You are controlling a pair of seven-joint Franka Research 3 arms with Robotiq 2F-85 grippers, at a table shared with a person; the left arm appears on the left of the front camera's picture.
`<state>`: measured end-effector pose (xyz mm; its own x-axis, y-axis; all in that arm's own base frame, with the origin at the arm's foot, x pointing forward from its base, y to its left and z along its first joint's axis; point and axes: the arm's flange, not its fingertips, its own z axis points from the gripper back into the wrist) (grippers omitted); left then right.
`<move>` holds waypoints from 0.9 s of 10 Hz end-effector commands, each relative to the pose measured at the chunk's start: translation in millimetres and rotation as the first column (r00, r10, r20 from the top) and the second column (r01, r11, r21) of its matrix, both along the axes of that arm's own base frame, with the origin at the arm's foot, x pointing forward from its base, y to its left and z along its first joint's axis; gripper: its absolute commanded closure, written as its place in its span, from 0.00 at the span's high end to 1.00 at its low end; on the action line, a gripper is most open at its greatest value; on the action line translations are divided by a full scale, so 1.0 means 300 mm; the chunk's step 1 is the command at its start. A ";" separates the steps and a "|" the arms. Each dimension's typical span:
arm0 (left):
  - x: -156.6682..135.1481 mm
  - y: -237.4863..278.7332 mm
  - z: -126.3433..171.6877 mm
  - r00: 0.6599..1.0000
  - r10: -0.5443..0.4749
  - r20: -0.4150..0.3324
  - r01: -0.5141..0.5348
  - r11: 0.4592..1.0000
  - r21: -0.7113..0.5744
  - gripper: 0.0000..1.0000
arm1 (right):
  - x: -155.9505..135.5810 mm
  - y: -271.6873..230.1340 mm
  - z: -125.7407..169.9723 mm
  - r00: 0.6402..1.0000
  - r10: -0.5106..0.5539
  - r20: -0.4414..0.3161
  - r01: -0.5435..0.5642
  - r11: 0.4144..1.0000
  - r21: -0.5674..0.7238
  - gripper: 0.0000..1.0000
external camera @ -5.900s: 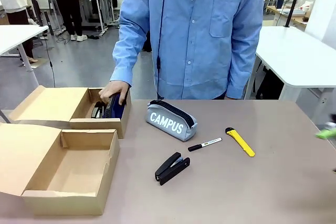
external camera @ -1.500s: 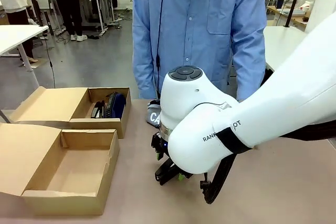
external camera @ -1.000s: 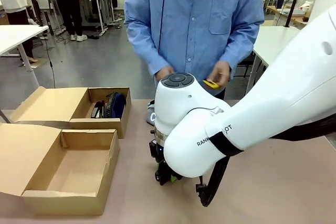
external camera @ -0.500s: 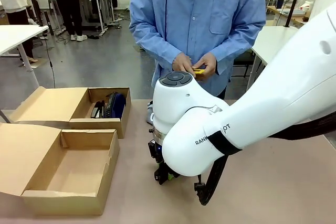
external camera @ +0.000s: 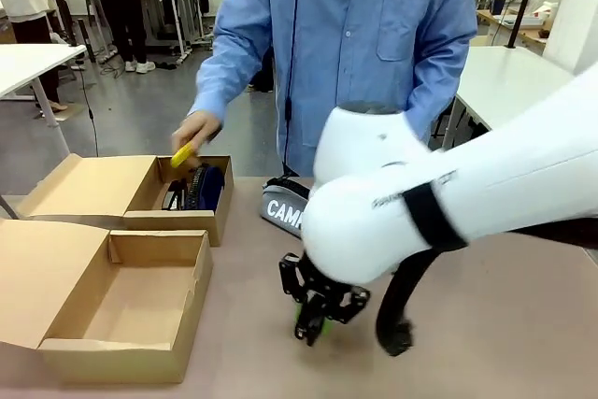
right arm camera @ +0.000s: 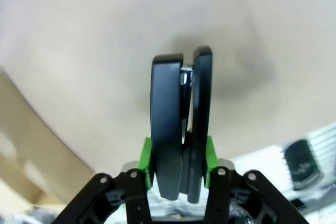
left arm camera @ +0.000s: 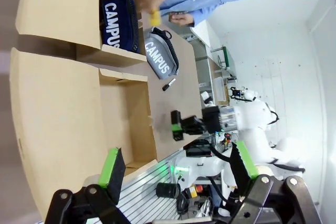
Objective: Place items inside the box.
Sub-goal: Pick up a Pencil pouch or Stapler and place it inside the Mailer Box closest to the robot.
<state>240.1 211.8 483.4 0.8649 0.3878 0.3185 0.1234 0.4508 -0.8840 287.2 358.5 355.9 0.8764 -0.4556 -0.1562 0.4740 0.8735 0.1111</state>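
The right gripper (right arm camera: 178, 160) is clamped on the stapler (right arm camera: 168, 119), one green pad against each flat side. It holds the stapler over the table (external camera: 505, 324) near the middle of the near edge, with a soft shadow on the surface beyond it. Whether the stapler is fully clear of the table I cannot tell.

The left gripper (left arm camera: 177, 161) has its fingers spread wide with nothing between them. It looks across the two boxes from above the table's left side.

The near box (external camera: 121, 362) sits at the near left corner, lid flap laid out to the left, nothing in it. The far box (external camera: 173, 221) stands just behind it along the left edge, and the navy case (external camera: 207, 189) lies in its right end.

The person's hand (external camera: 196, 128) holds the cutter (external camera: 184, 153) just above the far box. The grey case (external camera: 280, 210) lies near the far edge at the middle, partly hidden by the right arm. The marker (left arm camera: 169, 84) lies on the table just beside the grey case.
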 end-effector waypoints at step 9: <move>-0.002 0.000 0.002 1.000 -0.005 0.030 0.006 1.000 -0.013 1.00 | -0.286 -0.570 0.190 0.407 0.898 0.164 -0.854 0.311 0.417 0.00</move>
<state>239.9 211.9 483.3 0.8647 0.3887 0.3183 0.1232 0.4502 -0.8844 216.8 190.6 432.9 0.6297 0.7473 -0.2124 -0.6030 0.6425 0.4728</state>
